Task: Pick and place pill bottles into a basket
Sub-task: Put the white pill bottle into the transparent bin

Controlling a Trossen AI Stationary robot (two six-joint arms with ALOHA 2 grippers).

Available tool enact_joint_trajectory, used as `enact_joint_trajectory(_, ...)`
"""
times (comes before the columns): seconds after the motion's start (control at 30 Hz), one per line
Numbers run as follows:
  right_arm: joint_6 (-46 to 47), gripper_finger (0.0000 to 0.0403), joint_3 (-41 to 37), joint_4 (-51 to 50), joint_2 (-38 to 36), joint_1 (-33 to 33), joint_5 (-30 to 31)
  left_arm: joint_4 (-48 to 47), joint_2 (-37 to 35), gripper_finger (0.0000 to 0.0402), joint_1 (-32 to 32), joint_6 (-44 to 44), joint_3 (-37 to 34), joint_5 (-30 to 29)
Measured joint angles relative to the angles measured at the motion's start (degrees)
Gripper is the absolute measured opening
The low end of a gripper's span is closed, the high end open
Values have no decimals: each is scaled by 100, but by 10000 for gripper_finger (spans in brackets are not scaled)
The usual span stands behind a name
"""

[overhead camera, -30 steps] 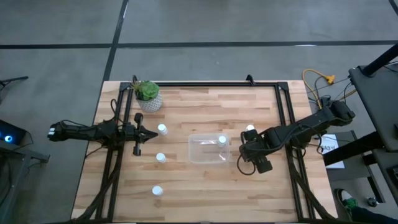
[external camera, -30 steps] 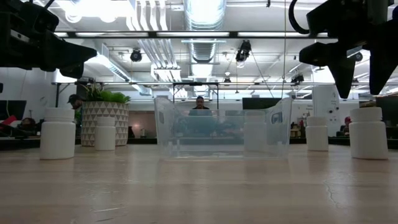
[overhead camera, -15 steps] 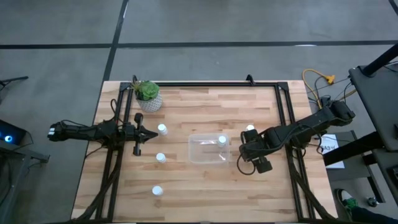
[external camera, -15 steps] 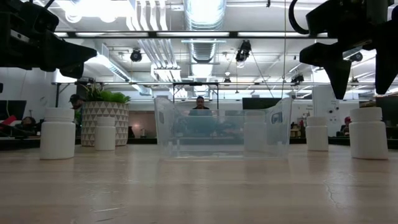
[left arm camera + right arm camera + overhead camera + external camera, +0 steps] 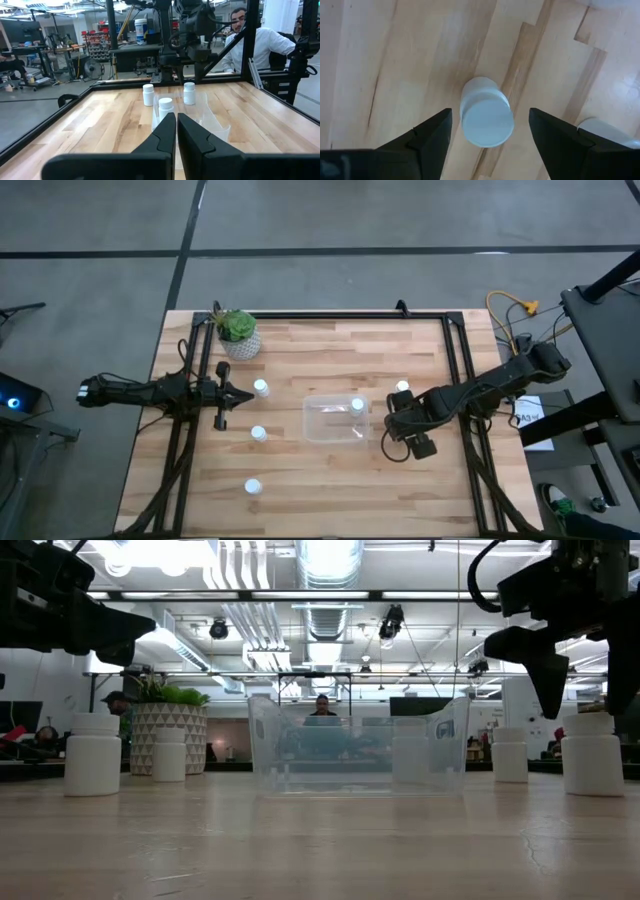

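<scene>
My right gripper (image 5: 585,690) is open and points down. Its two fingers stand on either side of an upright white pill bottle (image 5: 486,117) just above its cap, not touching; the low view shows this bottle (image 5: 590,752) on the table. In the high view my right gripper (image 5: 397,420) hides it. The clear basket (image 5: 335,418) stands mid-table with one bottle (image 5: 358,405) inside. Other bottles stand on the table: one (image 5: 402,388) right of the basket and three left of it (image 5: 261,388) (image 5: 258,433) (image 5: 253,487). My left gripper (image 5: 222,393) waits shut at the left.
A white patterned pot with a green plant (image 5: 238,335) stands at the far left corner. Black frame rails (image 5: 460,360) run along the table's sides and far edge. A person (image 5: 260,45) sits beyond the table's right side.
My right gripper has gone down toward the bottle under it, staying open; its fingertips now hang just above the cap's level.
</scene>
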Motion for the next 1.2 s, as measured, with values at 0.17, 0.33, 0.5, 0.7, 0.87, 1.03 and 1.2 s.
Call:
enact_joint_trajectory(0.17,-8,246,-89,73,0,0,0,-1,-4,0,-2,-2,0,-2)
enact_joint_trajectory(0.33,-20,244,-176,200,0,0,-2,0,-4,0,0,0,0,-2)
enact_joint_trajectory(0.5,-20,221,-198,248,0,0,-2,-1,-4,0,-1,-1,0,0)
enact_joint_trajectory(0.7,-2,159,-198,245,0,0,-2,-2,-4,0,-1,-1,0,0)
enact_joint_trajectory(0.87,-2,137,-161,192,-2,-4,-4,-2,-4,0,0,-2,0,-2)
enact_joint_trajectory(1.03,-24,137,74,-74,0,-3,-20,0,-4,0,-2,-1,0,-1)
enact_joint_trajectory(1.2,-48,137,513,-353,0,-2,-18,-1,-4,0,-1,-2,0,-2)
